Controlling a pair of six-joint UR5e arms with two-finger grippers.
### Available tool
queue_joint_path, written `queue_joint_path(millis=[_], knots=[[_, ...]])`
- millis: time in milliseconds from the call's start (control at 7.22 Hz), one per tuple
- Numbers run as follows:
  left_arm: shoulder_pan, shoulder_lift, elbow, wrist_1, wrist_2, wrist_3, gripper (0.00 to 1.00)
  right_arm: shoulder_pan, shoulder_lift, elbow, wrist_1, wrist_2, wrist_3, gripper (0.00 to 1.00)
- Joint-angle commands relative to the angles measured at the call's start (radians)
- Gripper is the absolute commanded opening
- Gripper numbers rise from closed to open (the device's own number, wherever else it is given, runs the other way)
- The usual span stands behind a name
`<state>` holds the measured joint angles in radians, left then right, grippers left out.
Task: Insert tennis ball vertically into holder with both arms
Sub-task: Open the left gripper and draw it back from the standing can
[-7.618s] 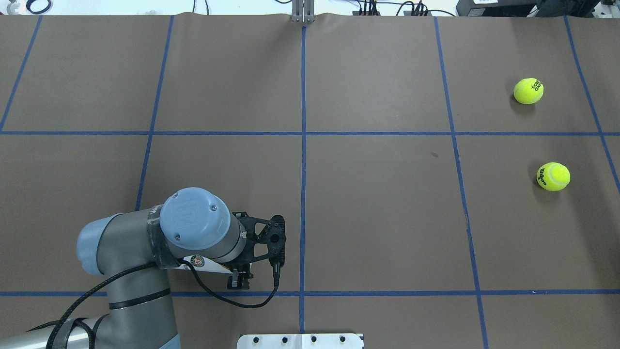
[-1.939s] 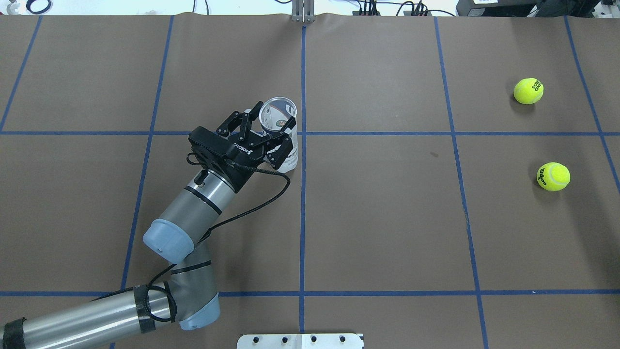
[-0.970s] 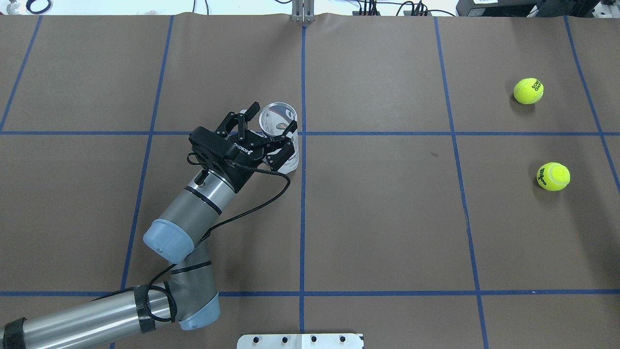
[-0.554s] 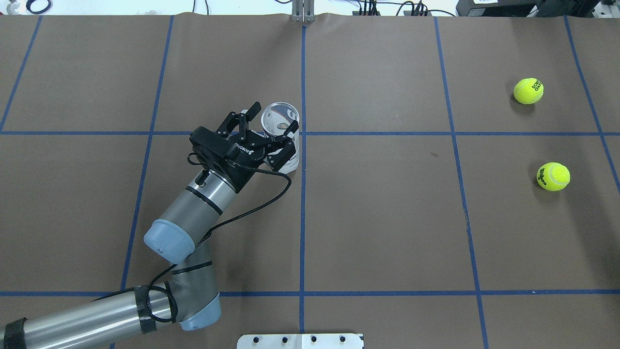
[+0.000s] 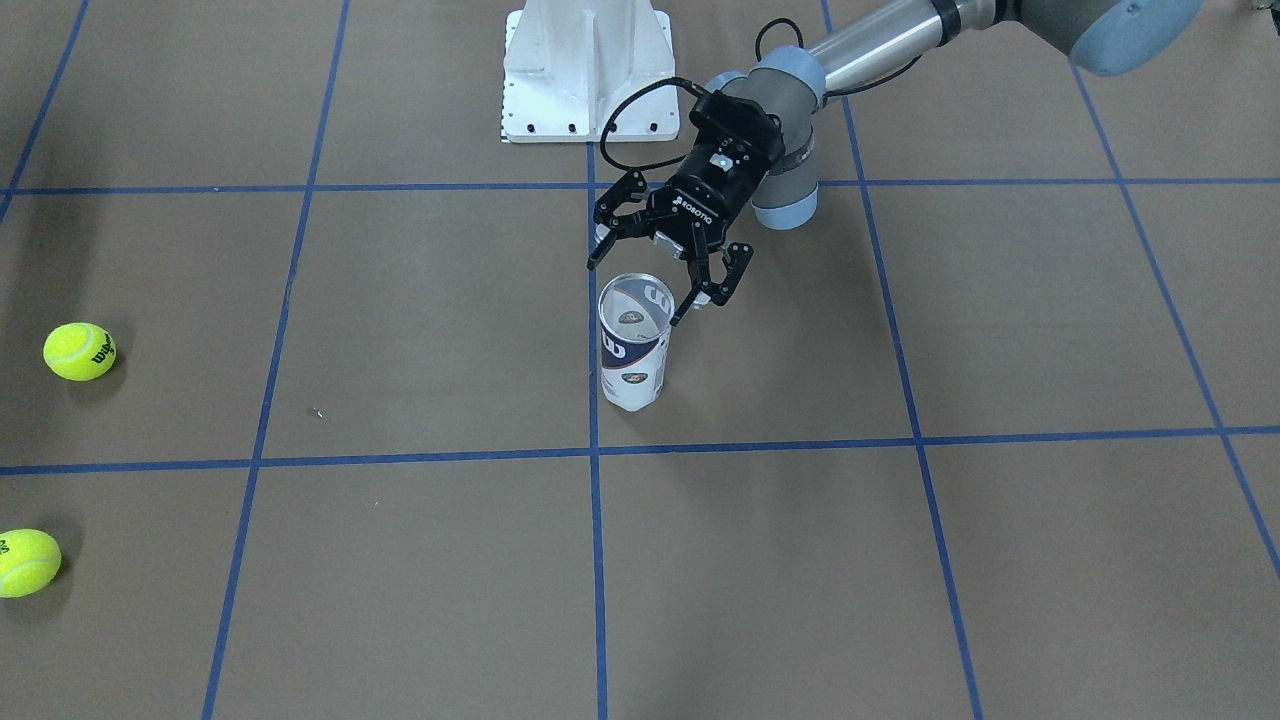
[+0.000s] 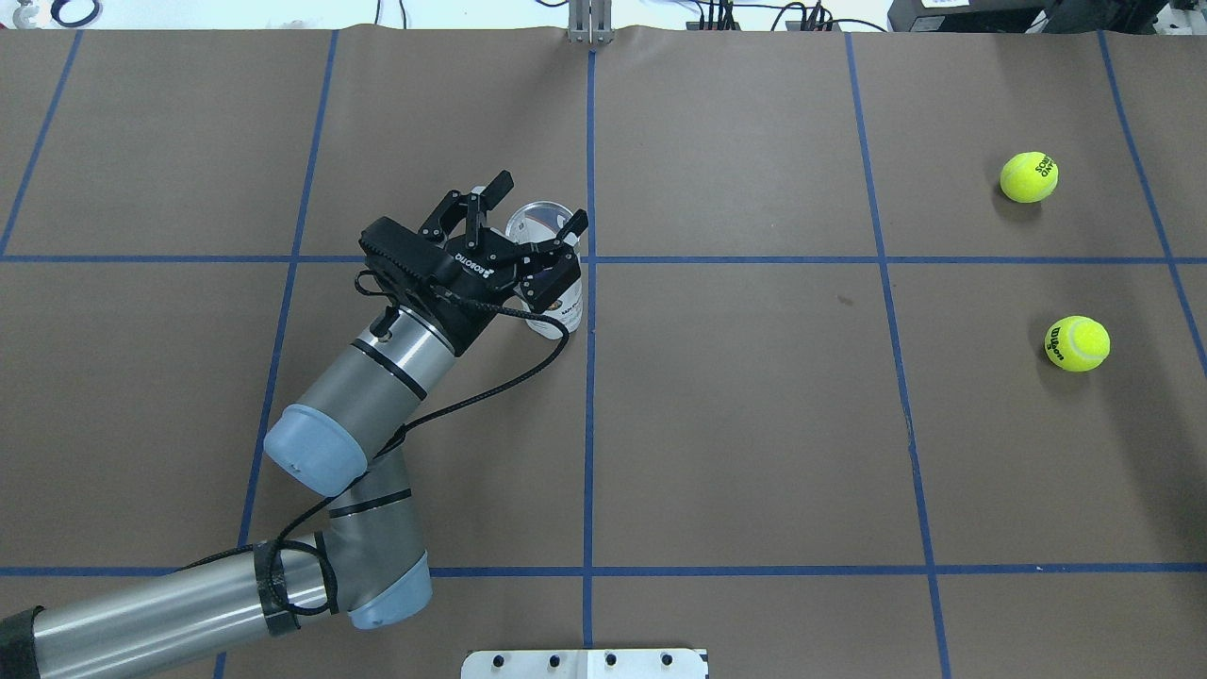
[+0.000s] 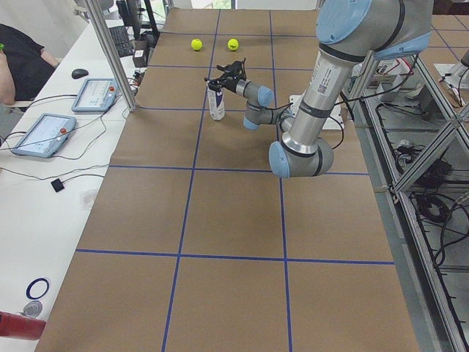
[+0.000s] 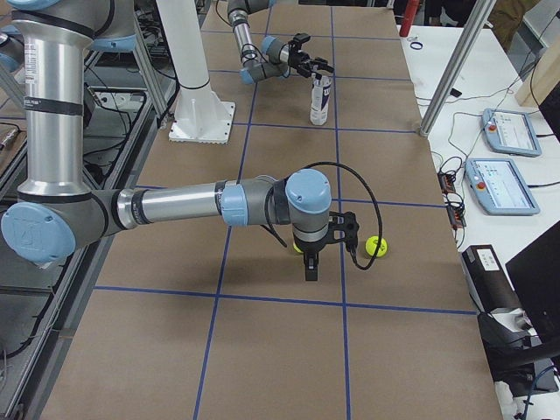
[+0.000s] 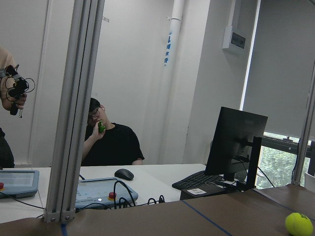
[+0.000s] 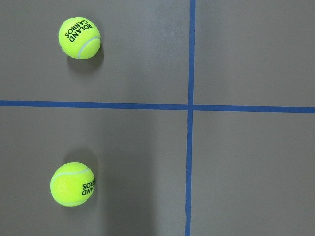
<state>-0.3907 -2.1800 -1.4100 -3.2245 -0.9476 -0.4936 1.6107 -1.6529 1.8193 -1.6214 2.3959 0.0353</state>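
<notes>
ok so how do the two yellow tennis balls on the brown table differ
The yellow-green felt tennis ball farther from the robot shows two lines of small black lettering; the nearer yellow-green felt tennis ball shows a black Wilson logo. A blue tape line separates the farther ball's grid square from the nearer ball's. Both look the same size and rest loose on the brown table.

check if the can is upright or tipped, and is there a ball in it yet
Upright and empty: the can stands on its base, mouth up, nothing inside; both balls lie on the table.
</notes>
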Motion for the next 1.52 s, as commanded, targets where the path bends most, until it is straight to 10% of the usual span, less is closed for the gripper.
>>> queue_joint_path(millis=[0, 416, 1385], knots=[[-0.068, 0.156, -0.198, 0.108, -0.171, 0.0, 0.99, 0.0, 0.001, 0.002, 0.0, 0.0, 0.0, 0.99], [-0.137, 0.342, -0.283, 0.12, -0.446, -0.002, 0.99, 0.0, 0.021, 0.017, -0.003, -0.012, 0.002, 0.99], [-0.125, 0.376, -0.211, 0.126, -0.474, -0.002, 0.99, -0.285, 0.062, 0.071, 0.094, -0.009, 0.439, 0.99]])
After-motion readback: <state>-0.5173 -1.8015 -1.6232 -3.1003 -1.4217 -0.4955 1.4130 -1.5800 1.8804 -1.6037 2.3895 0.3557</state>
